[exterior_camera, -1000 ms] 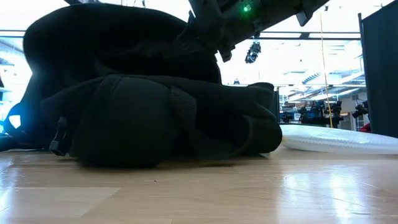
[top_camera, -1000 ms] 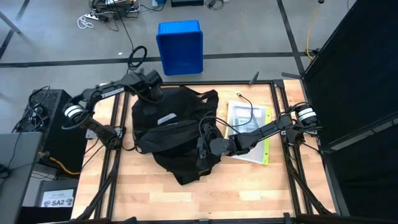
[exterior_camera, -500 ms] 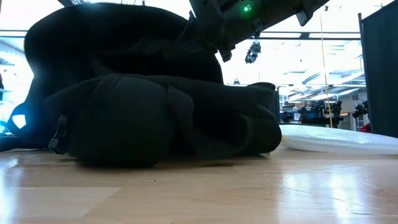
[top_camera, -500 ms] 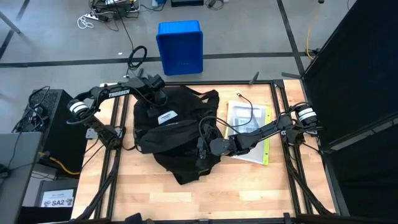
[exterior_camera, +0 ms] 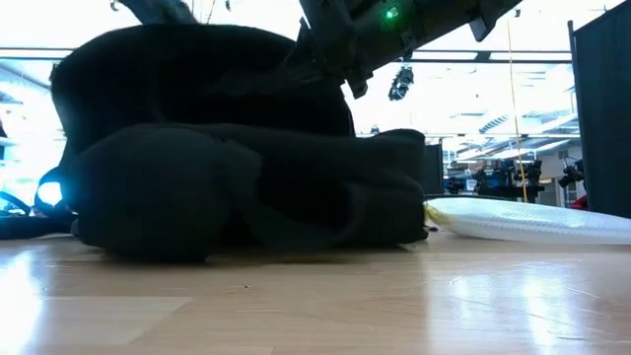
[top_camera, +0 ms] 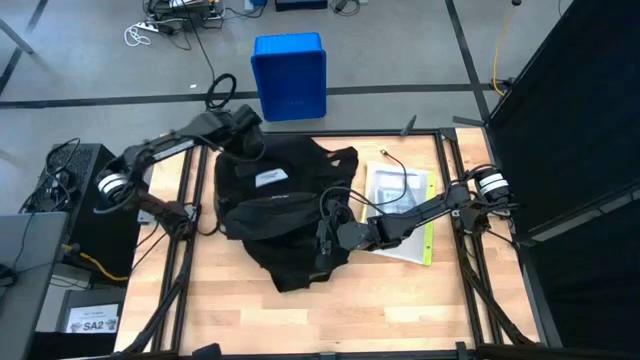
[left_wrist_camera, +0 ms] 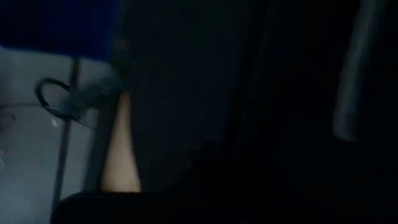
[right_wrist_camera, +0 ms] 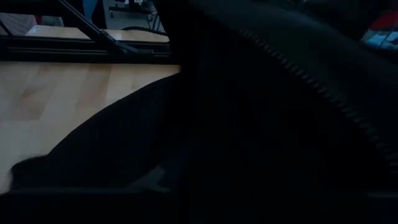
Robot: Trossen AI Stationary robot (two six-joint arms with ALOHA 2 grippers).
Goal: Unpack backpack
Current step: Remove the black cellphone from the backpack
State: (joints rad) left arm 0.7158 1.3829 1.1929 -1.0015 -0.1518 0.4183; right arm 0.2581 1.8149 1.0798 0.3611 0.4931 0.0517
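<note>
You are looking down on a light wooden tabletop framed by black rails, standing on a grey concrete floor. Black curtain panels close off the 3 o'clock side, and a blue plastic bin sits on the floor at 12 o'clock, beyond the table edge.

The backpack lies on the table a little toward 9 o'clock from centre, its long axis running from 11 o'clock to 5 o'clock, white label facing up near the 11 o'clock end.

Your left gripper is at the backpack's 11 o'clock end with its fingers fully closed; you cannot make out what fabric, if any, they pinch, because its wrist view is almost wholly black cloth. Your right gripper is buried against the backpack's 3 o'clock side, and you cannot tell how its fingers stand. A plastic-sleeved booklet lies at 3 o'clock under the right arm, partly covered.
</note>
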